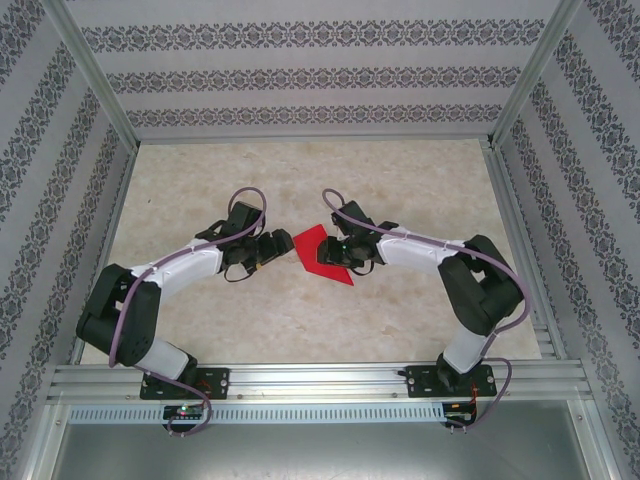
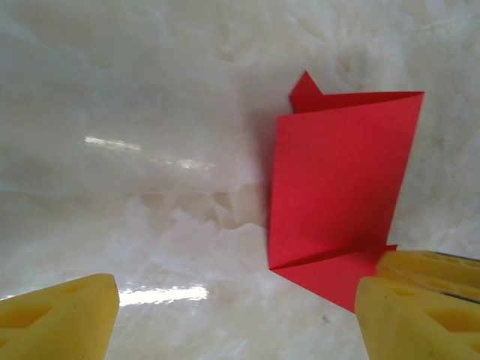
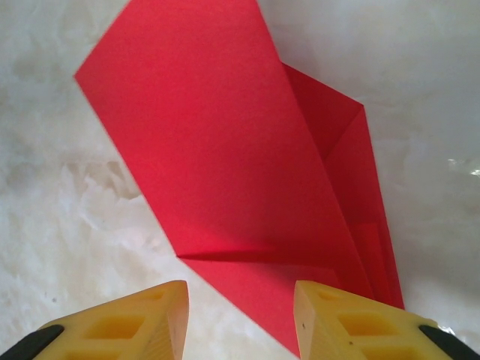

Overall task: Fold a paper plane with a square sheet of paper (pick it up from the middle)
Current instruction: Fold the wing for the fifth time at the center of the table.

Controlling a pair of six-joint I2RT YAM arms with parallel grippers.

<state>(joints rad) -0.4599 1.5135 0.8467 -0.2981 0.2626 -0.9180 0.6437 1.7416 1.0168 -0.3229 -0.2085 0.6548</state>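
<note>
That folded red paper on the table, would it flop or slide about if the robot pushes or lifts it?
Probably floppy and light: the red paper is a thin sheet, though its creases may stiffen it a little. It would likely slide easily, since the table looks smooth and glossy. One edge casts a shadow, so a push might lift a flap.

You had the red sheet of paper (image 1: 322,255) lying on the table (image 1: 250,330) near its middle, partly folded and no longer square. From above it showed as an angular bright red shape, one point aimed left and another toward the near right. In the left wrist view the sheet (image 2: 337,195) had a broad panel folded over, a small triangular tip peeking out behind its top corner. In the right wrist view the sheet (image 3: 225,150) showed a wide top layer over a narrower creased strip along its right side.
</note>
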